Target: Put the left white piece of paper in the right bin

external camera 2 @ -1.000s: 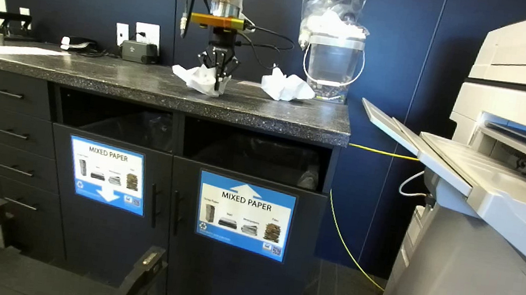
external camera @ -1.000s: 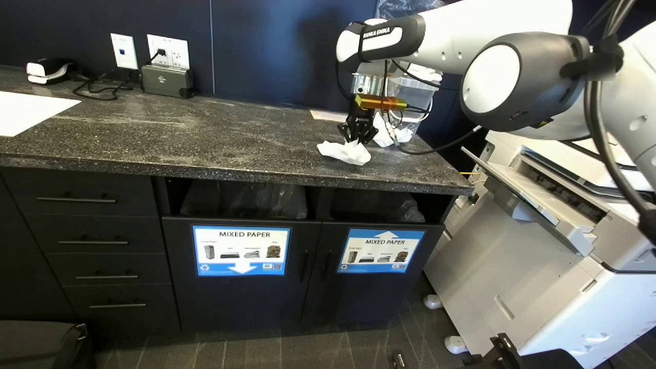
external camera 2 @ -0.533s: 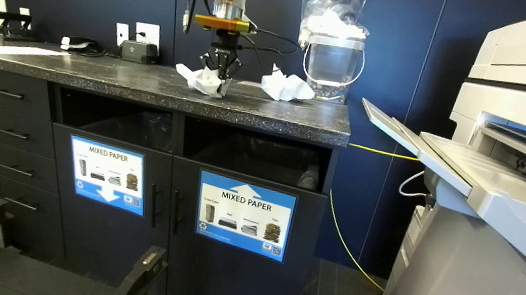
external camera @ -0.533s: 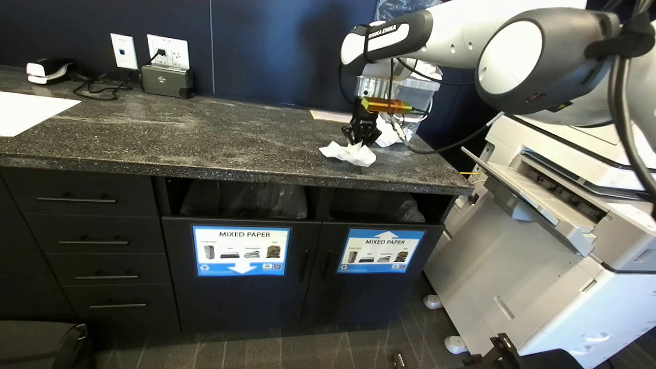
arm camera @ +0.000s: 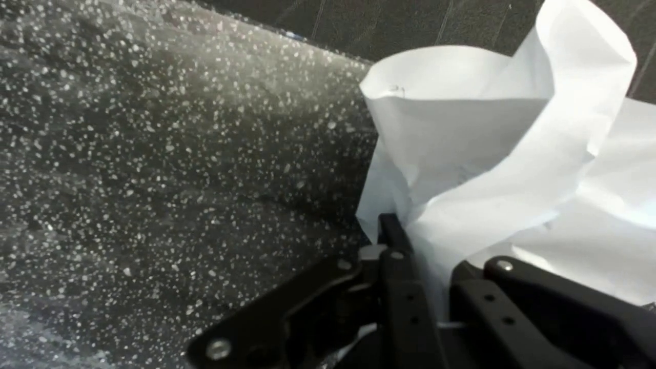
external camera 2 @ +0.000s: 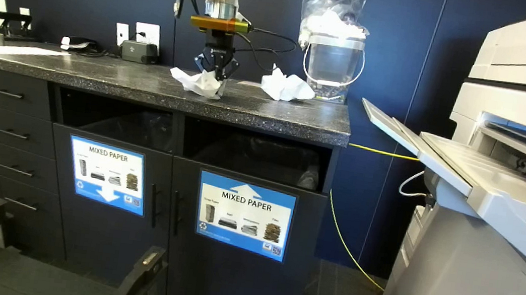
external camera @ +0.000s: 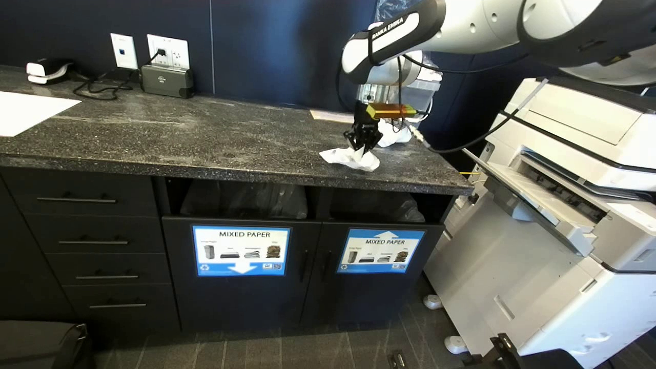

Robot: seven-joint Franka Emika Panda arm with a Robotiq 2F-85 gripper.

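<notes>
- Near the front edge of the counter [external camera 2: 120,73]: the left white paper [external camera 2: 202,83], crumpled.
- At one end of it: the gripper [arm camera: 426,251], pointing down, fingers [arm camera: 405,287] nearly together, paper pinched between.

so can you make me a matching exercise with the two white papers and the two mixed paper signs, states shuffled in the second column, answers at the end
Left and right as in both exterior views.

1. Left white paper
2. Right white paper
3. Left sign
4. Right sign

A. Shows an upward arrow
B. Held in the end effector
C. Lying loose on the counter
D. Shows a downward arrow

Right pairs: 1-B, 2-C, 3-D, 4-A
</notes>
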